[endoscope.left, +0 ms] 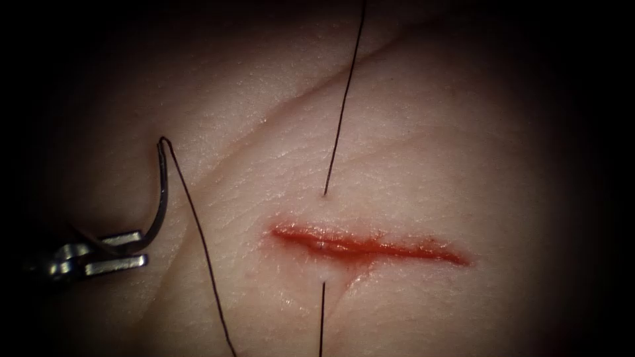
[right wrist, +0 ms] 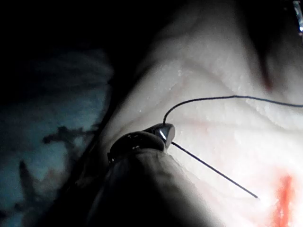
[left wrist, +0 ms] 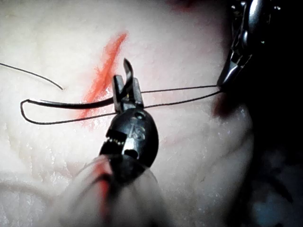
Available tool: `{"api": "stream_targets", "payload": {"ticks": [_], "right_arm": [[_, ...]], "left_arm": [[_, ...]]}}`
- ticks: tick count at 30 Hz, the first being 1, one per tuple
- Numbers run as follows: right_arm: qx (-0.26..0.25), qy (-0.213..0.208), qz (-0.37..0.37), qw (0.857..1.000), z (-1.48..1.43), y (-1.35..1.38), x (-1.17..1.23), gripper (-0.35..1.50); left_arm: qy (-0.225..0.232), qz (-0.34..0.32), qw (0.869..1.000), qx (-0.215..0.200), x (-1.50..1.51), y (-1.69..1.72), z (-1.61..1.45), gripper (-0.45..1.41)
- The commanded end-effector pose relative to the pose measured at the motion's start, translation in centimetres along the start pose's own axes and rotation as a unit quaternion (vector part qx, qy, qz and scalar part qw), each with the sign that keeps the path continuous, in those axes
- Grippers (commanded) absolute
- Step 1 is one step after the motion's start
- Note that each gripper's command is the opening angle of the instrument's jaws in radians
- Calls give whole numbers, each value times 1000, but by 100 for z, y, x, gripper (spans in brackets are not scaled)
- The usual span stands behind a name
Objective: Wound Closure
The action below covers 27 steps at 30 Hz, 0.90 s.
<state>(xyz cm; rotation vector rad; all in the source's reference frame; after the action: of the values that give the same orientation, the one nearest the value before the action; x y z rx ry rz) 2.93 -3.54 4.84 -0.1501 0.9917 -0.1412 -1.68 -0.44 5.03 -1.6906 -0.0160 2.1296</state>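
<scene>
The left tool (endoscope.left: 112, 250) grips the needle (endoscope.left: 159, 198), clear of the tissue (endoscope.left: 430, 132). The thread (endoscope.left: 340, 112) crosses the cut (endoscope.left: 370, 244), which gapes; no knot is visible. The right tool (right wrist: 163, 132) apparently grips thread.

A bright pool of light falls on the middle of the endoscope view and fades to black at the left and right edges. In the wrist views, a blue-grey cloth (right wrist: 52, 156) with dark blotches lies in shadow beyond the lit area.
</scene>
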Motion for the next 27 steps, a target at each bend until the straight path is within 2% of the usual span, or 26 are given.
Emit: {"api": "stream_targets", "payload": {"ticks": [1,2,3,4,5,6,8,12,15,21,24,27], "right_arm": [[1,3,1,1000,7,-11,11,-35],[1,2,8,1000,8,-8,12,-35],[-1,1,17,1000,9,-2,11,17],[-7,2,21,1000,10,4,9,61],[-13,3,31,999,11,10,5,86],[-21,4,37,999,11,19,-3,108],[-26,1,44,999,12,34,-17,127],[-24,-4,55,998,14,61,-55,137],[-23,-3,59,998,18,73,-81,137],[-27,-2,37,999,37,83,-114,137],[-19,24,24,999,50,88,-127,137],[-17,32,10,999,62,91,-139,137]], "left_arm": [[1,-1,1000,-1,-5,5,5,-45],[1,-1,1000,-1,-5,5,6,-45],[1,-1,1000,-1,-5,4,6,-45],[1,-1,1000,-1,-5,4,6,-45],[1,-1,1000,-1,-5,4,6,-45],[1,-1,1000,-1,-5,4,6,-45],[1,-1,1000,-1,-5,4,6,-45],[1,-1,1000,-2,-6,3,6,-45],[1,-1,1000,-3,-7,2,4,-45],[1,-1,1000,-3,-8,1,4,-45],[1,0,1000,-3,-8,2,4,-45],[1,0,1000,-3,-9,3,3,-45]]}}
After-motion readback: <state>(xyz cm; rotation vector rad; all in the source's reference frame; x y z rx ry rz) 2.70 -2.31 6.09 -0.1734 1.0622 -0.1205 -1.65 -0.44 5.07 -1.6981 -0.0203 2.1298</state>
